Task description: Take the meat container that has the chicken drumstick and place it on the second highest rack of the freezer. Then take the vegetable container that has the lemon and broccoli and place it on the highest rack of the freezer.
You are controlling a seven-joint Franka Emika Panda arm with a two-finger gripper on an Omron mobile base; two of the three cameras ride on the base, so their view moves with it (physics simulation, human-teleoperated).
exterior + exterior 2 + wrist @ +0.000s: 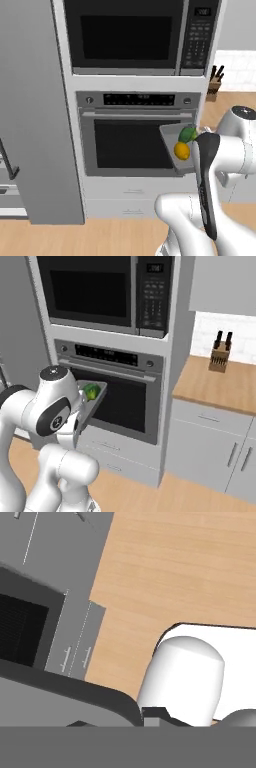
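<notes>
The vegetable container is a shallow grey tray, hanging tilted in the air in front of the wall oven. On it lie a yellow lemon and green broccoli. The right base view shows the same container with the broccoli just behind my arm's wrist. In the hand view the container's dark rim crosses the lower left, and my gripper sits shut on it. A tall grey freezer cabinet stands at the left; its racks are out of view. The meat container is out of view.
A wall oven with a microwave above it stands straight ahead, with drawers below it. To the right, a wooden counter carries a knife block. A dark handle shows at the far left. Wood floor lies below.
</notes>
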